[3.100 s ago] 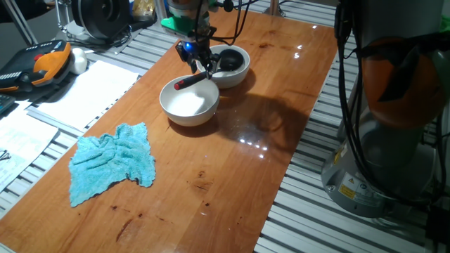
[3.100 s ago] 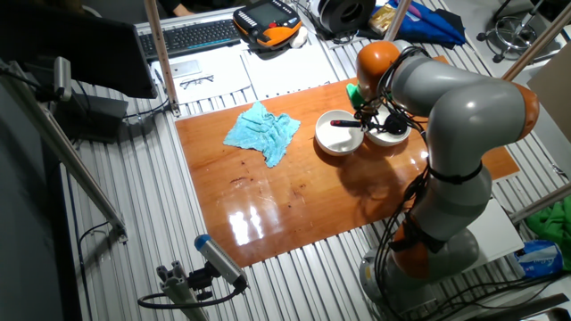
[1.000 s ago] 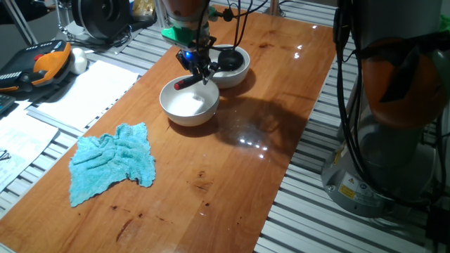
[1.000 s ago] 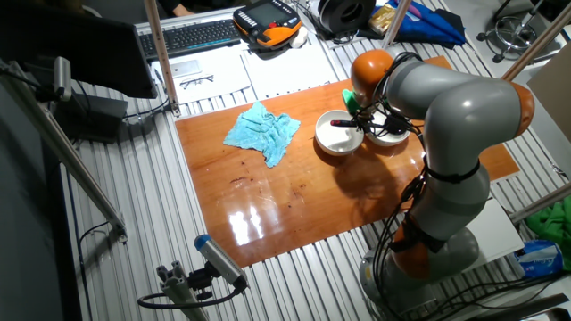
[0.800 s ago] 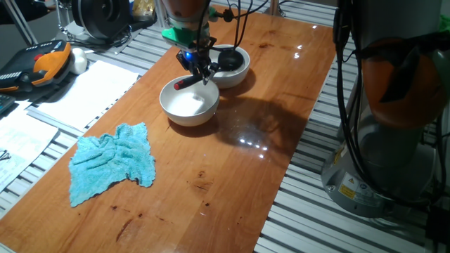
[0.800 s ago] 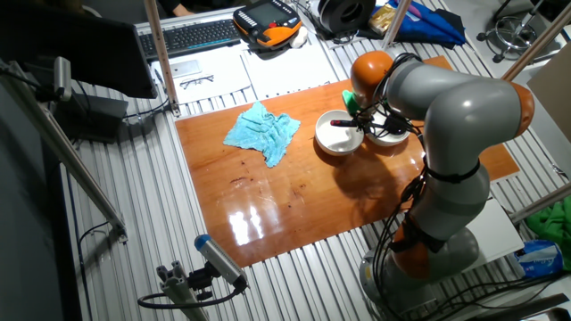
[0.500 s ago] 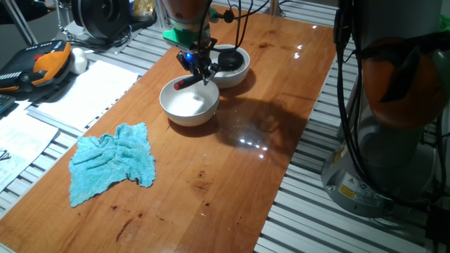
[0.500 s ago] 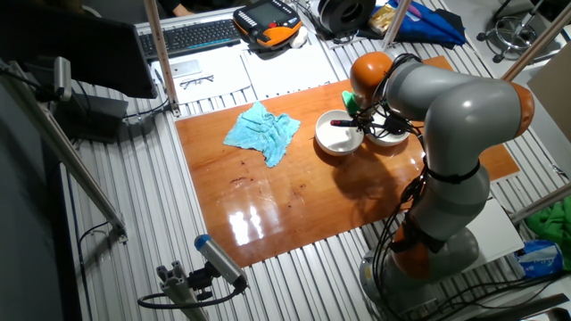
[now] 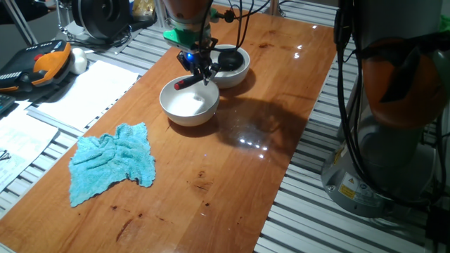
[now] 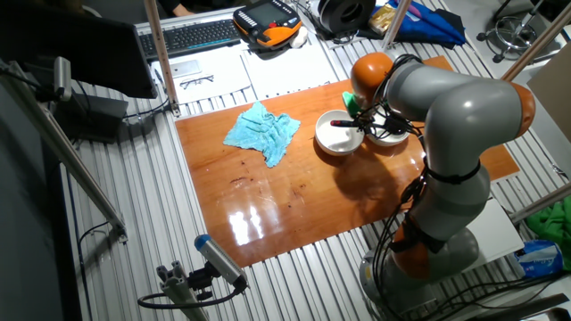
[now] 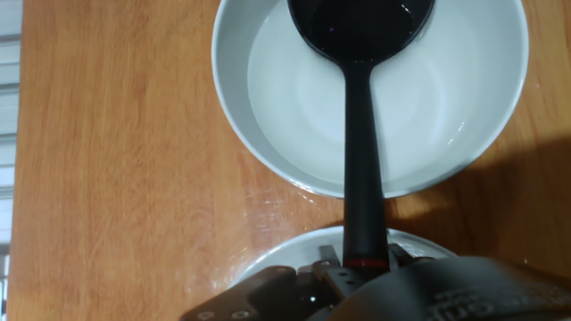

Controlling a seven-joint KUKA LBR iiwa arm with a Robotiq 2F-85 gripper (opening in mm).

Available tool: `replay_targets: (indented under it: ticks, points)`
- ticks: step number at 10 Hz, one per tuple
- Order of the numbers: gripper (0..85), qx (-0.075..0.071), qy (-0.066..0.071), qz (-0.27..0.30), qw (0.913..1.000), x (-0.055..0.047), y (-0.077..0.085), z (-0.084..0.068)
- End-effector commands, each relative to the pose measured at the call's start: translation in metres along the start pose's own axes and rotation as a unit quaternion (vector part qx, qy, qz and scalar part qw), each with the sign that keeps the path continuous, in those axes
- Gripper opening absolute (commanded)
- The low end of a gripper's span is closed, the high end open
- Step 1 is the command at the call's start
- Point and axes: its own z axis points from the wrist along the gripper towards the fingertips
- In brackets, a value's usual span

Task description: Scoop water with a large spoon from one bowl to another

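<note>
I work over a wooden table (image 9: 281, 105) set on a ribbed metal bench (image 10: 268, 276), with papers (image 9: 77, 91), a keyboard (image 10: 192, 36) and an orange-and-black controller (image 9: 42, 63) off to the left side. A blue cloth (image 9: 112, 161) lies crumpled on the near-left part of the wood.

My arm (image 10: 455, 107) bends over from its grey base at the right and comes down at the far end of the table, where two white bowls sit close together — the near bowl (image 9: 188, 102) and the far bowl (image 9: 228, 66).

My gripper (image 9: 200, 72) hangs above the spot where the two rims come closest, fingers pointing down, clamped on the handle of the ladle (image 11: 361, 125) close to its red end. The handle runs away from my fingers across the gap between the bowls, and the black scoop sits in the far bowl (image 11: 370, 94), toward its far side in the hand view. The inside of that bowl shows a faint waterline and small glints — water (image 11: 294, 98), hard to make out against the white. How much lies in the scoop itself I cannot tell. The red tip sticks out over the near bowl in the fixed view.
</note>
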Motion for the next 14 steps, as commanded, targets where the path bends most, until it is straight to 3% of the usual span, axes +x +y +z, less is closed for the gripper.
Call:
replay_targets:
  ticks: [1,2,6,11,14]
  points:
    - [17.0,0.000,0.002,-0.002,1.0000,0.000,0.000,0.000]
    - [0.0,-0.003,0.002,-0.005,1.0000,-0.001,-0.001,0.000]
    - [0.0,-0.003,0.007,-0.011,0.9999,-0.004,-0.003,-0.001]
    - [0.0,0.011,0.018,-0.016,0.9997,-0.006,-0.007,-0.006]
    - [0.0,0.017,0.037,-0.024,0.9989,-0.009,-0.012,-0.018]
